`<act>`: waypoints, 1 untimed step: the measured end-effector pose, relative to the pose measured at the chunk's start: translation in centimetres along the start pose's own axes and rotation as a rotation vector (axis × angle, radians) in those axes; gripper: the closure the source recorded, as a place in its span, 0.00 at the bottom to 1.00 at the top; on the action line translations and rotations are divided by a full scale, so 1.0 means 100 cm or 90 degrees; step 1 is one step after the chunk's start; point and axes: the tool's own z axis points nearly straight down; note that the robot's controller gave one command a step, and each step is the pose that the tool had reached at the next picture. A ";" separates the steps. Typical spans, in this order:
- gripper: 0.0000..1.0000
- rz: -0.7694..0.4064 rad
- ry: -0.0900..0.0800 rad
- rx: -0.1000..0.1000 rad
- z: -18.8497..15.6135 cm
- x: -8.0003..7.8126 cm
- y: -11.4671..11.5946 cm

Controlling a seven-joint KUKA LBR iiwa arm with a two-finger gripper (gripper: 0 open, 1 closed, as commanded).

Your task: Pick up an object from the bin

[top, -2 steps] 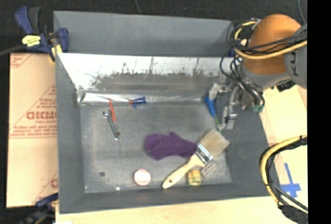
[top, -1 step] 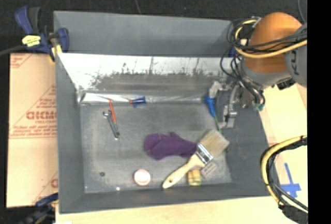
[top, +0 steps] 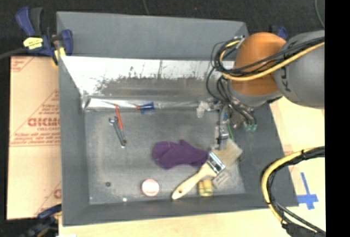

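Matt grey metal bin (top: 76, 137); soft purple cloth (top: 176, 154); pale wooden-handled brush (top: 203, 171)

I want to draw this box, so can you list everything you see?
cloth: 1, purple, middle front
brush: 1, cream handle, front right
disc: 1, pinkish white, front, left of the brush
lump: 1, yellowish, beside the brush handle
tool: 1, grey and red, back left
pen: 1, blue end, along the back wall
bin: 1, grey
arm: 1, grey with orange cover, from the right
hand: 1, right side, by the brush's bristles
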 end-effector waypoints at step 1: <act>0.00 0.072 -0.001 0.001 0.000 -0.001 0.096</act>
